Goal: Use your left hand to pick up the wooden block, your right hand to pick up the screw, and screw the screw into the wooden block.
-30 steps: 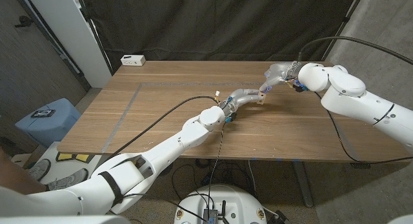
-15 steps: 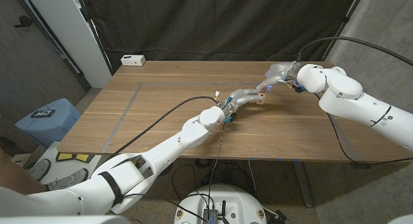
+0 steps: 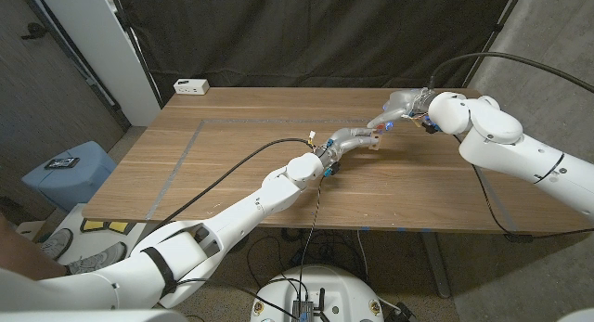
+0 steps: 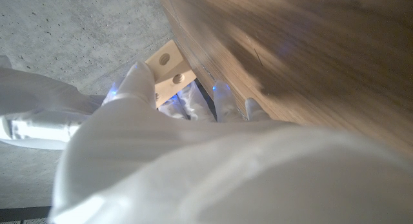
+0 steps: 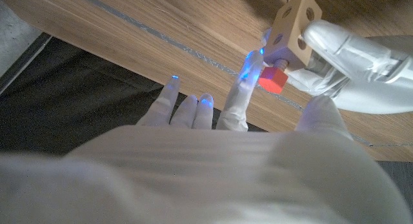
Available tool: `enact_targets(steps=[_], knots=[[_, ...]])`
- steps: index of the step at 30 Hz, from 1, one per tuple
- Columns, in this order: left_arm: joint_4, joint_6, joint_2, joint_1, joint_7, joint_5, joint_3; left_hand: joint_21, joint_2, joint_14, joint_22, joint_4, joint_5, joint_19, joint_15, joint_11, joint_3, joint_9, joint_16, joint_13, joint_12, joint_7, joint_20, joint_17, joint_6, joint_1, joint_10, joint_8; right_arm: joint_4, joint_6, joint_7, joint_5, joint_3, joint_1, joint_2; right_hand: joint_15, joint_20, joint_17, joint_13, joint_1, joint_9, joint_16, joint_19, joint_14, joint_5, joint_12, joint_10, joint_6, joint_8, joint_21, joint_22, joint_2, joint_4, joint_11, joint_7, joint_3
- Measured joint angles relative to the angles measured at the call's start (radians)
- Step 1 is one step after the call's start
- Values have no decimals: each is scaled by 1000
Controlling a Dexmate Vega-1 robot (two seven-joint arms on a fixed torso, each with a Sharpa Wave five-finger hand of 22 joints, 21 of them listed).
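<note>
Right hand (image 3: pixel 401 107) shifted a touch up and back across the table over the last second, so its fingertips sat right at the wooden block (image 3: pixel 375 141); the red-headed screw (image 5: pixel 273 79) was touching the block's face; most of that move came early, then barely any.

glossy white rounded arm shells; pale translucent-gloved left hand (image 3: pixel 350 137), right hand (image 3: pixel 400 106); black cables, blue-lit fingertips (image 5: pixel 248 57).

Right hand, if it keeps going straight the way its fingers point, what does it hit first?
Most likely the red-headed screw at the wooden block, which the left hand holds. The right hand has a fingertip beside the screw head; depth is unclear.
</note>
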Motion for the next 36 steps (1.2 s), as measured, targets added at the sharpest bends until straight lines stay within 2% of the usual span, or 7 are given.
enact_targets(steps=[3, 11, 16, 21, 32, 36], knots=[[-1, -1, 0, 0, 0, 0, 0, 0, 0, 0, 0, 0, 0, 0, 0, 0, 0, 0, 0, 0, 0, -1, 0, 0, 1, 0, 0, 3, -4, -4, 6, -1, 3, -1, -4, 0, 6, 0, 0, -7, 6, 0, -2, 0, 5, -6, -6, -24, -5, 0, 0, 1, 1, 6, 2, -8], [-4, -2, 1, 2, 0, 2, 1, 0, 0, 0, 0, 0, 0, 0, 0, 0, 0, -1, 0, 0, 0, -1, 0, 0, 7, 0, 0, 3, -12, -8, 28, -1, 8, -2, -15, 16, 24, 0, 3, -13, 11, -15, -20, -16, 20, -18, -24, -107, -38, -4, 0, 5, -6, 24, 7, -30], [-7, -3, 2, 3, 1, 2, 1, 0, 0, 0, 0, 0, 0, 0, 0, 0, 0, -1, 0, 0, 0, 0, 0, 1, 8, 0, 0, 3, -17, -12, 42, 0, 10, 0, -22, 22, 31, 0, 3, -18, 17, -22, -27, -22, 31, -22, -36, -149, -47, -4, 0, 11, -5, 28, 11, -39], [-10, -3, 3, 4, 1, 3, 2, 0, 0, 0, 0, 0, 0, 0, 0, 0, 0, -1, 0, -4, 0, 0, 0, 0, 8, 0, 0, 3, -19, -16, 55, 3, 10, 1, -24, 32, 40, 0, 2, -22, 24, -26, -37, -33, 44, -26, -56, -218, -74, -4, 0, 15, -8, 38, 19, -51], [-16, -3, 6, 8, 3, 5, 2, 0, -2, 0, 0, -4, 0, 0, 0, 0, 4, 0, 0, -5, 0, 0, 0, 0, 8, 9, 0, 7, -26, -10, 60, 40, 32, 0, -40, 66, 60, 0, 7, -31, 18, -33, -64, -67, 75, -30, -117, -396, -153, -4, 0, 24, -10, 55, 47, -73], [-18, -3, 6, 9, 4, 5, 2, 0, 0, 0, 0, -5, 0, 0, 0, 0, 3, 0, 0, -5, 0, -2, 0, 0, 17, 11, 0, 7, -26, 11, 58, 72, 47, -4, -47, 83, 70, 0, 7, -21, 13, -41, -74, -83, 88, -30, -146, -439, -179, -4, 0, 45, -10, 69, 62, -73]])
